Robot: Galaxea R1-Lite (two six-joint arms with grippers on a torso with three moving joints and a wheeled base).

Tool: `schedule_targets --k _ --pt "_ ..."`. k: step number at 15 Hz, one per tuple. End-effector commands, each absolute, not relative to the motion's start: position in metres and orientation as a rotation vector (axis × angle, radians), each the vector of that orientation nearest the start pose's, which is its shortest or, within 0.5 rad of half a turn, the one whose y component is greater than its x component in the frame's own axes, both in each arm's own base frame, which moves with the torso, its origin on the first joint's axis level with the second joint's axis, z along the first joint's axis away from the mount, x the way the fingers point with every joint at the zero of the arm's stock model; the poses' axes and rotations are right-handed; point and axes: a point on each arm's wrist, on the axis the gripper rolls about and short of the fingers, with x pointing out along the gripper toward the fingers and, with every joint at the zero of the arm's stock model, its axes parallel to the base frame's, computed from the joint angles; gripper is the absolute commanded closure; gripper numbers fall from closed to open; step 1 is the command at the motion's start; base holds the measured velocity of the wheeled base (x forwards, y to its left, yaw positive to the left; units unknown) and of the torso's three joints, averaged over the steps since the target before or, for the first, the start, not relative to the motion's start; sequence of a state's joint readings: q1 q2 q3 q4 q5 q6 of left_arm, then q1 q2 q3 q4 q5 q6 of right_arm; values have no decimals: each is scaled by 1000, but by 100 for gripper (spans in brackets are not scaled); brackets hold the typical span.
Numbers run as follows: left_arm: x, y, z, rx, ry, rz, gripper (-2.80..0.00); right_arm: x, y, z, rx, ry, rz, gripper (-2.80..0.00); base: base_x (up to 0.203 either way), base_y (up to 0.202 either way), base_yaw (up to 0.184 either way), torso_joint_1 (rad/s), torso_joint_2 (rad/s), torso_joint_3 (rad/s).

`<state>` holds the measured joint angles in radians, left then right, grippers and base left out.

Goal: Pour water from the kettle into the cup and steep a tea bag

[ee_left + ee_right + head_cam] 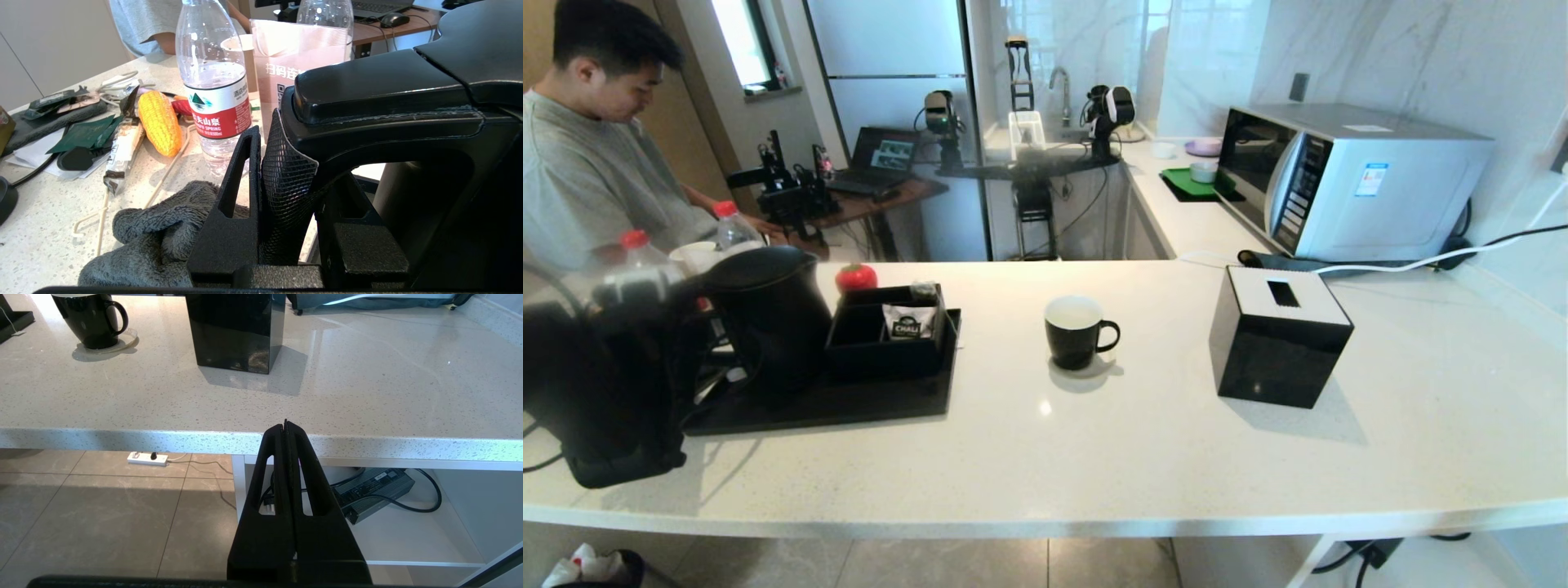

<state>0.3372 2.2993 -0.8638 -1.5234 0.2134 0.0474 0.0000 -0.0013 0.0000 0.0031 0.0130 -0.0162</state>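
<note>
Left gripper [286, 196] jaws pinching the kettle [768, 314] handle; rigid, likely heavy with water, slick plastic. Cup [1076, 331] sits well apart on the table [1094, 441]. Right gripper [286, 430] parked in front of the table edge, jaws pressed together.

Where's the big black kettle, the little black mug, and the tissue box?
kettle [772, 314], head view, on the front of its body.
cup [1074, 339], head view, on its black outer wall.
tissue box [1278, 355], head view, on its glossy black front face.
</note>
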Motion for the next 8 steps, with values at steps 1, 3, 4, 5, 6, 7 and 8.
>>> schedule_targets --k 1,3,4,5,6,7,8 --pt "375 137 73 54 -118 553 0 -23 0 75 -17 3 14 0 0 0 0 0 0 0" --pt "374 136 72 53 -114 553 0 -23 0 75 -17 3 14 0 0 0 0 0 0 0" --pt "373 136 70 51 -105 552 -280 -23 0 75 -17 3 14 0 0 0 0 0 0 0" --pt "371 136 70 51 -100 551 -280 -23 0 75 -17 3 14 0 0 0 0 0 0 0" --pt "371 136 70 50 -98 551 -280 -23 0 75 -17 3 14 0 0 0 0 0 0 0" --pt "369 136 70 50 -94 552 -280 -23 0 75 -17 3 14 0 0 0 0 0 0 0" --pt "369 136 70 49 -94 552 -280 -23 0 75 -17 3 14 0 0 0 0 0 0 0"
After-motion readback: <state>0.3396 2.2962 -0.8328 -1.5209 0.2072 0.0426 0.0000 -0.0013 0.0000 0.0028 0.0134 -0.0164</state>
